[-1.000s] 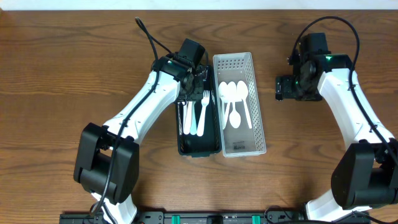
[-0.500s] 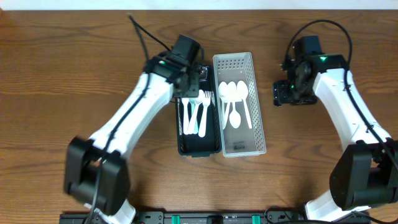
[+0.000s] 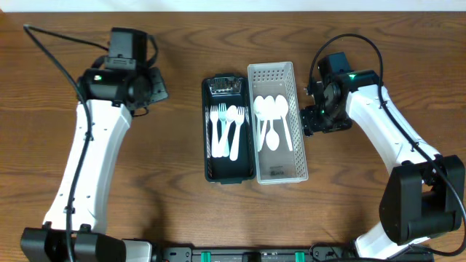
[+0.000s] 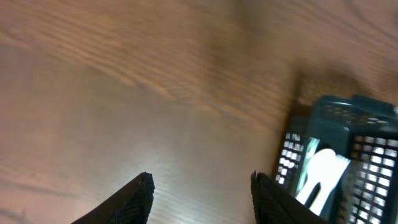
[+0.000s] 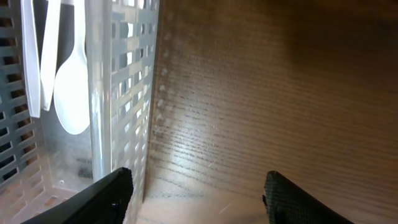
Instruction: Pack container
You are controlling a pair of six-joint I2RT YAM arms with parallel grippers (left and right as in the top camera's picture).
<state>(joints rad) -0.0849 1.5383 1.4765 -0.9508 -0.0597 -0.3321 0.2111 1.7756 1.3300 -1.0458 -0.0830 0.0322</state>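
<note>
A black slotted container point(image 3: 230, 173) holds several white forks point(image 3: 226, 129) and lies beside a white slotted container point(image 3: 280, 171) holding four white spoons point(image 3: 272, 116). My left gripper point(image 3: 156, 86) is open and empty, well left of the black container, whose end shows in the left wrist view point(image 4: 339, 155). My right gripper point(image 3: 309, 116) is open and empty against the right wall of the white container point(image 5: 124, 93); a spoon point(image 5: 71, 87) shows through that wall.
The brown wooden table point(image 3: 44, 175) stretches to the left and front of both containers. Cables run from both arms near the back edge.
My left arm has swung away from the black container to the far left. My right gripper has moved left up to the white container's right wall. Both containers shifted slightly left.
</note>
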